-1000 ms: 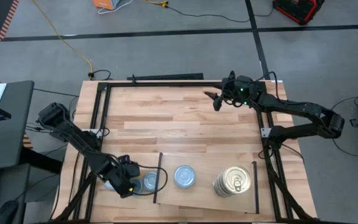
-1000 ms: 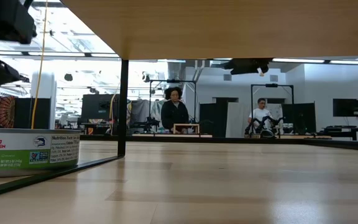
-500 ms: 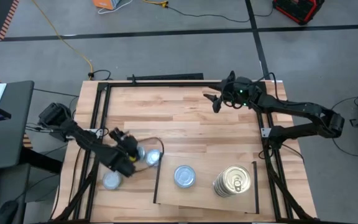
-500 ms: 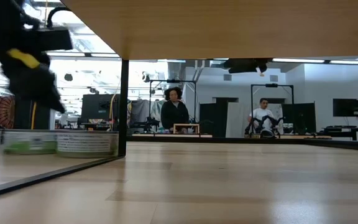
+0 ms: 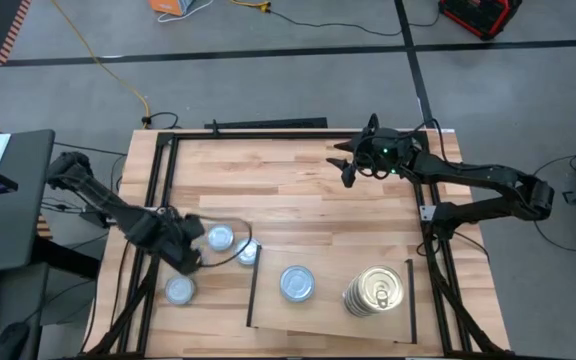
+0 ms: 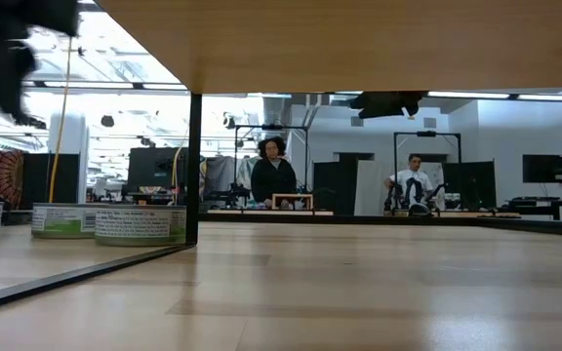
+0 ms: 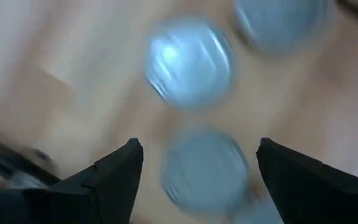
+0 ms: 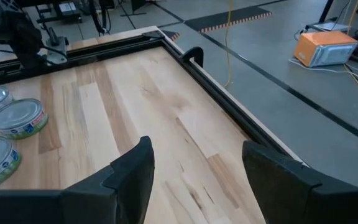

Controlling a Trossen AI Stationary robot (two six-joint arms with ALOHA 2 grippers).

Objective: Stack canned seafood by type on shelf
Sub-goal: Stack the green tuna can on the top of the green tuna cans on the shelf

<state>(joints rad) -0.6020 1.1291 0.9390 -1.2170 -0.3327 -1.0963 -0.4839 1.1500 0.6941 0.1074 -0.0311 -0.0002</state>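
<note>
Judging by how things lie, the biggest worry is the shelf itself: its near edge looks skewed against the plank tabletop, so a hard set-down could shift it and shake the tall stack of gold-lidded tins beside its right black strip. A lone silvery-blue tin sits mid-shelf, well apart from that stack.

Next worry, the four loose silvery-blue tins still off the shelf, left of its left strip: one mostly hidden under the left gripper, one just beside it, one near the strip, one nearer the front edge. They lie close together, so a descent slightly off centre could knock a neighbour and send it skidding.

That left arm reaches in low from the table's left side, its claw spread wide and empty, hovering over those tins; its wrist view shows both dark fingers straddling a blurred tin below.

At the far side the right gripper hangs idle above bare wood, fingers parted, holding nothing.
</note>
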